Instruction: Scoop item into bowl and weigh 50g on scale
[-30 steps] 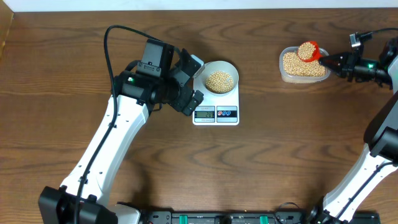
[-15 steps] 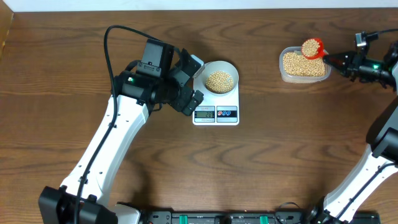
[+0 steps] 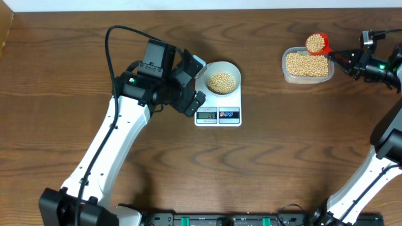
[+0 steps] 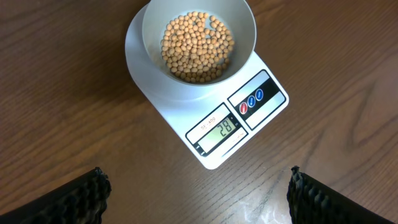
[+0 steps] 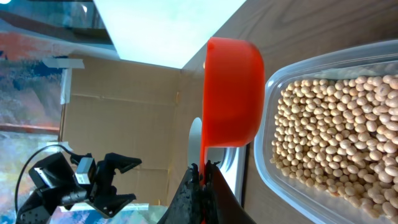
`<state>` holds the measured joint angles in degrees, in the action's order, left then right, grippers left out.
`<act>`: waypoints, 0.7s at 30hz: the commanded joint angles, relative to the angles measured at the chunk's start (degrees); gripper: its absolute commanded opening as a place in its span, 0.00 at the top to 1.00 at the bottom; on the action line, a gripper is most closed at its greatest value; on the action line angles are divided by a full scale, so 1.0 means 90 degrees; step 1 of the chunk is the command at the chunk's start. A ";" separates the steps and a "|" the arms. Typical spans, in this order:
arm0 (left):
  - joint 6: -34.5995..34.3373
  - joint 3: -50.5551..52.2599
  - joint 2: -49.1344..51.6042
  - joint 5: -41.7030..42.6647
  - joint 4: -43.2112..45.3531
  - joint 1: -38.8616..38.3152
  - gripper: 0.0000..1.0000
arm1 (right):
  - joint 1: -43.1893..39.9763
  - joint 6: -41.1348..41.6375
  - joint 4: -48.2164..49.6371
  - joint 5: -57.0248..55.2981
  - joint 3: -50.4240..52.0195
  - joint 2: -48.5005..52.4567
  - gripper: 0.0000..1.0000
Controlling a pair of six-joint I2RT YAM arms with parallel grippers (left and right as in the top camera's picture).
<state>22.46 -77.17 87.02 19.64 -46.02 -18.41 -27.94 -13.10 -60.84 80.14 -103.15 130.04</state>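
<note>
A white bowl point(image 3: 222, 80) point(image 4: 198, 37) holding a heap of tan beans point(image 3: 222, 81) point(image 4: 196, 47) stands on the white scale point(image 3: 218, 113) point(image 4: 236, 124), whose display shows digits. My left gripper point(image 3: 189, 81) point(image 4: 199, 196) hovers open just left of the scale, nothing between its fingers. My right gripper point(image 3: 344, 60) point(image 5: 203, 177) is shut on the handle of a red scoop point(image 3: 316, 43) point(image 5: 232, 93). The scoop is heaped with beans and held above the far edge of a clear tub point(image 3: 306, 65) point(image 5: 329, 134) full of beans.
The wooden table's far edge point(image 3: 201, 10) runs just behind the tub. The left arm point(image 3: 119, 138) stretches from the front left toward the scale. The right arm point(image 3: 383, 144) rises along the right edge.
The right gripper has lifted the loaded red scoop out of the tub and moved it toward the table's far edge. The left arm, bowl and scale have not moved.
</note>
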 commanded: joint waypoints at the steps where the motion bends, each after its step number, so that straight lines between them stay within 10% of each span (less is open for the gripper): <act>1: -0.0034 0.0051 0.0073 0.0100 0.0010 0.0010 0.07 | -0.0010 -0.0146 -0.0005 0.0403 0.0010 0.0053 0.99; 21: -0.0034 0.0051 0.0073 0.0100 0.0010 0.0010 0.07 | 0.0947 -0.0075 -0.0005 0.0454 0.0010 0.0053 0.99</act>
<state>22.46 -77.17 87.02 19.64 -46.02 -18.41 -21.41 -13.08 -60.84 81.45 -103.15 130.04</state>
